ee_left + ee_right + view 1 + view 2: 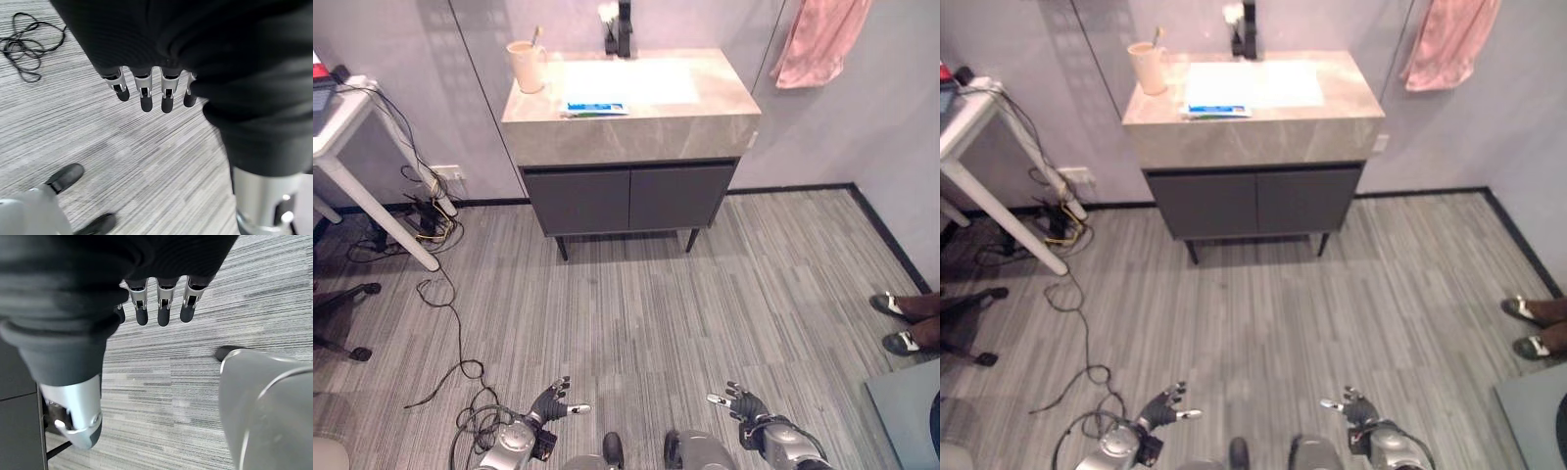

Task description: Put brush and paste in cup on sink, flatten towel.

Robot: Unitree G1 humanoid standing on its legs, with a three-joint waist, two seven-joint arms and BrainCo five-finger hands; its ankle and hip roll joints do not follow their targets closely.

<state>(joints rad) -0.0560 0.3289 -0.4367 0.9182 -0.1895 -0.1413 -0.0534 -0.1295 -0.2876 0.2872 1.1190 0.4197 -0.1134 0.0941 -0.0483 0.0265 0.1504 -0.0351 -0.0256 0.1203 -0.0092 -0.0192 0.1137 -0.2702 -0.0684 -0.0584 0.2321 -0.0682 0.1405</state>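
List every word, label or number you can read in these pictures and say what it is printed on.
None can be read.
The toothpaste tube on the sink counter carries blue and white print, too small and blurred to make out.
The cup and the pink towel show no lettering.

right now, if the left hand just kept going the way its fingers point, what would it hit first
Likely nothing solid soon. The left hand hangs low with open fingers pointing forward and slightly inward over bare floor. The vanity cabinet stands far ahead, though depth is hard to judge.
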